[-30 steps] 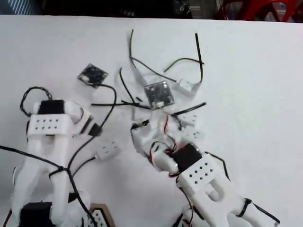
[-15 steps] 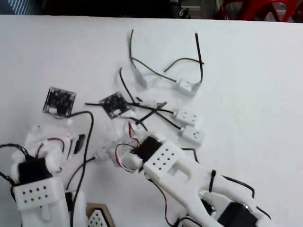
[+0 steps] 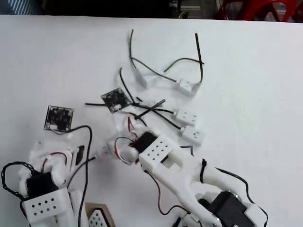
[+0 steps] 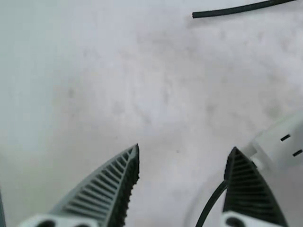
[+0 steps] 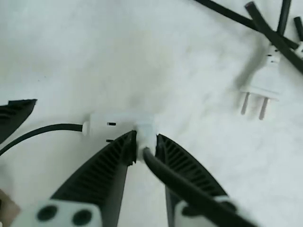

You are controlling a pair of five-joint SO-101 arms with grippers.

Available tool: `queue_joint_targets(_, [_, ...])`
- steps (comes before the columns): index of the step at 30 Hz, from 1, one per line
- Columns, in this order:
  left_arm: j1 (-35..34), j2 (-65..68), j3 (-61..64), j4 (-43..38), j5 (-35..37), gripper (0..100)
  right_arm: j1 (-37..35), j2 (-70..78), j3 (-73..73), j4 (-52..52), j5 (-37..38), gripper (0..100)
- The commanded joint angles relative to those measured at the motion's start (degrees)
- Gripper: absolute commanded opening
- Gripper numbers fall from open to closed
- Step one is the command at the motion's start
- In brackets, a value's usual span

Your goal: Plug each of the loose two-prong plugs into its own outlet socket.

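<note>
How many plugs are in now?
One looks nearly done: the right gripper pinches a white plug pressed against its socket. Left to do: a second plug lies loose with bare prongs, and three more sockets lie farther up the table.

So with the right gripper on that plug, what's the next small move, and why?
Probably ease the right gripper open and back off: the plug it grips sits flush against the outlet socket, no prongs showing between them, so it looks seated. Another loose plug lies waiting nearby.
</note>
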Motion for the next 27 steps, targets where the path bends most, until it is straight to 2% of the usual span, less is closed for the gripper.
queue_joint_targets(1, [-0.31,-1.63,0.7,-1.49,0.44,29,0.66,0.84,-2.81,-1.27,-0.09,1.6])
queue_joint_targets(15, [-0.31,-1.71,1.49,-1.49,0.44,29,-1.1,2.68,-2.81,1.36,0.09,1.6])
queue_joint_targets(19, [-0.31,-1.71,2.37,-2.2,0.44,29,-1.1,2.77,-3.52,3.74,3.69,1.6])
queue_joint_targets(27, [-0.31,-1.71,2.64,-2.29,0.44,29,-2.42,7.78,-5.01,4.0,3.96,1.6])
